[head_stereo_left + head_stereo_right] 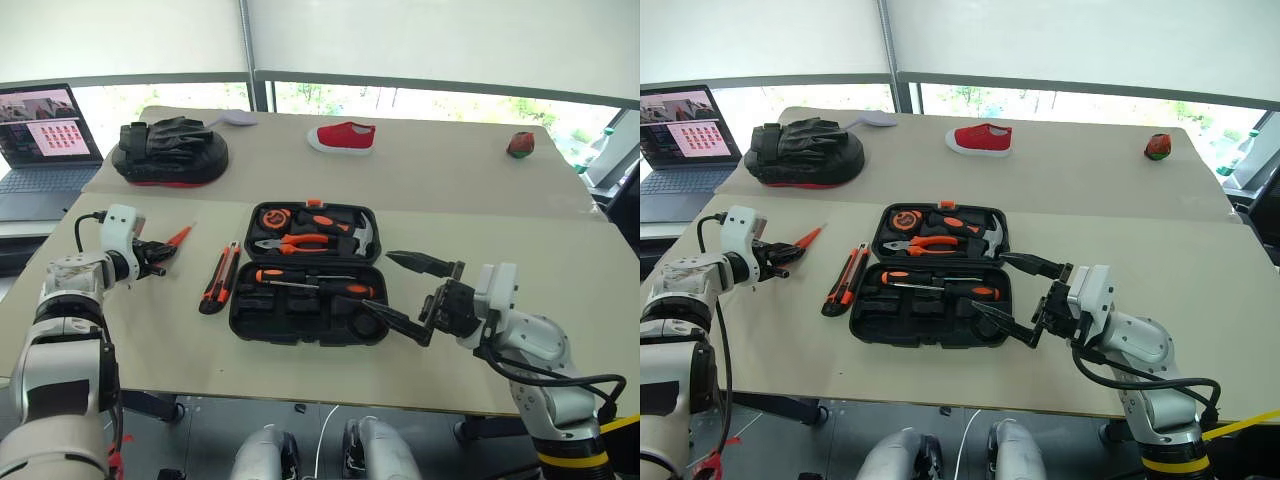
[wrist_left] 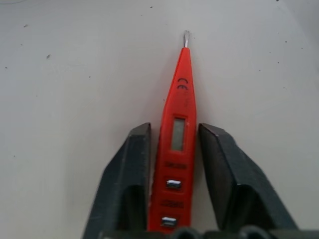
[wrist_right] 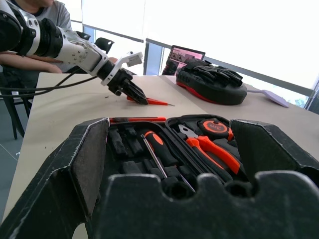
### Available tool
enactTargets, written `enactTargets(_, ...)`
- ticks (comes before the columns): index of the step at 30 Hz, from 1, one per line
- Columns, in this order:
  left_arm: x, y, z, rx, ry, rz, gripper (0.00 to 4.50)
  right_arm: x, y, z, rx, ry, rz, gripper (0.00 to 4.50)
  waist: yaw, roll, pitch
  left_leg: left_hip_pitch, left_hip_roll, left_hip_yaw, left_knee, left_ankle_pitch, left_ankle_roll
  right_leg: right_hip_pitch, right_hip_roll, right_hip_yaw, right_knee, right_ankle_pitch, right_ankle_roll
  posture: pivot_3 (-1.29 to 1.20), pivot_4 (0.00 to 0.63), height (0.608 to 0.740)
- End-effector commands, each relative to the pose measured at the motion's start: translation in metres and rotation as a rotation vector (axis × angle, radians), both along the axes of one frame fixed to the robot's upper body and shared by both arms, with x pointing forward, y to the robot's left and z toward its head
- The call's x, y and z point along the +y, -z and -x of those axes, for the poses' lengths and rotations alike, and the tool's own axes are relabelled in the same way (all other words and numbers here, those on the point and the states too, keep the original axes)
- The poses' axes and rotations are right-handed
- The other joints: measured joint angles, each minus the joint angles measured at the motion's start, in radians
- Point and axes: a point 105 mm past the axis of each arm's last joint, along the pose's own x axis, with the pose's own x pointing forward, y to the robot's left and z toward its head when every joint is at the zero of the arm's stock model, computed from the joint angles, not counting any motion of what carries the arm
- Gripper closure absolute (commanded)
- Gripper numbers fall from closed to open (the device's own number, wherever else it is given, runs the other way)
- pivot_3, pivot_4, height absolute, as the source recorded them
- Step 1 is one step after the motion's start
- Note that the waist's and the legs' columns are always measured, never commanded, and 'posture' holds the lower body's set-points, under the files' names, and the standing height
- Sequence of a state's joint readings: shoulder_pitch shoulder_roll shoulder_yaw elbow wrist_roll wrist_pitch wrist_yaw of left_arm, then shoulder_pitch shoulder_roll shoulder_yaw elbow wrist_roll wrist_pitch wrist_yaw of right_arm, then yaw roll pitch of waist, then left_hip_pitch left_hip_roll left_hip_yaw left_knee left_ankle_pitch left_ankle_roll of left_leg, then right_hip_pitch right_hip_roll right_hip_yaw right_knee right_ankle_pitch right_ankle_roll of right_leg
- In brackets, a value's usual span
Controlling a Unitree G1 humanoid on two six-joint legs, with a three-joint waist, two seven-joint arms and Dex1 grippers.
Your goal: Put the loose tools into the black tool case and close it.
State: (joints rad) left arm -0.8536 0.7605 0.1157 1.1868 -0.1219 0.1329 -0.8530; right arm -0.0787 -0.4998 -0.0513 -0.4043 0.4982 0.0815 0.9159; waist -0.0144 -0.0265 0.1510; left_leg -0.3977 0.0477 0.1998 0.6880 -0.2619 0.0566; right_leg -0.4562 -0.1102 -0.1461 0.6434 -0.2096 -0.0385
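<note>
The black tool case lies open in the middle of the table. Two orange-black screwdrivers rest in its near half. The pliers, hammer and tape measure sit in its far half. An orange-black utility knife lies on the table just left of the case. Further left lies the slim orange voltage tester, flat on the table. My left gripper is open around its handle end. My right gripper hovers open at the case's right front corner, holding nothing.
On the far table are a black padded mitt, a red shoe and a small red-green object. A laptop stands at the far left. A person sits beyond the table's left end.
</note>
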Motion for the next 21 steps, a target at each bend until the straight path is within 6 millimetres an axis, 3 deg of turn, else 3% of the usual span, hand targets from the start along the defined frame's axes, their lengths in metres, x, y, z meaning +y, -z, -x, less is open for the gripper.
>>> enactTargets(1,-0.007,-0.029,0.006,-0.159,0.143,0.098,4.0,-0.006,-0.014,0.003,-0.048,-0.006,0.005,0.0,0.0,0.0,0.0,0.0,0.0,0.0,0.0,0.0,0.0,0.0,0.0,0.0,0.0,0.0,0.0,0.0,0.15,0.74)
enactTargets(4,-0.028,-0.064,0.012,-0.273,0.371,0.102,4.0,-0.01,-0.013,0.006,-0.034,-0.024,0.032,0.0,0.003,-0.004,0.002,-0.007,0.002,-0.003,0.007,0.0,0.002,-0.003,0.002,-0.002,0.002,0.0,-0.001,0.0,0.15,0.74)
enactTargets(6,-0.042,-0.075,0.017,-0.28,0.491,0.104,4.0,-0.012,-0.01,0.009,-0.02,-0.041,0.053,0.0,0.009,-0.005,0.003,-0.009,0.001,-0.004,0.008,0.0,0.002,-0.003,0.002,-0.003,0.002,0.0,-0.001,0.0,0.15,0.74)
enactTargets(10,-0.117,-0.1,0.052,-0.215,0.956,0.053,4.0,-0.022,-0.003,0.012,0.048,-0.067,0.082,0.0,0.014,-0.005,0.003,-0.009,0.0,-0.004,0.009,-0.002,0.005,-0.001,0.002,-0.002,0.001,0.0,-0.001,0.0,0.15,0.74)
enactTargets(12,-0.148,-0.092,0.069,-0.108,1.095,-0.035,4.0,-0.022,-0.002,0.01,0.068,-0.072,0.073,0.0,0.014,-0.005,0.003,-0.008,-0.001,-0.004,0.012,-0.002,0.007,0.0,0.001,-0.001,0.002,-0.001,0.001,0.0,0.15,0.74)
enactTargets(14,-0.159,-0.078,0.079,-0.02,1.161,-0.155,4.0,-0.017,-0.001,0.009,0.071,-0.087,0.071,0.0,0.014,-0.005,0.003,-0.008,-0.001,-0.004,0.014,-0.003,0.008,0.001,0.002,0.001,0.003,-0.001,0.003,0.0,0.15,0.74)
enactTargets(21,-0.19,-0.049,0.07,0.057,1.131,-0.274,4.0,-0.006,0.004,0.008,0.071,-0.096,0.045,0.0,0.008,-0.005,0.003,-0.007,0.001,-0.006,0.013,-0.002,0.006,0.0,0.003,0.001,0.004,-0.001,0.003,0.0,0.15,0.74)
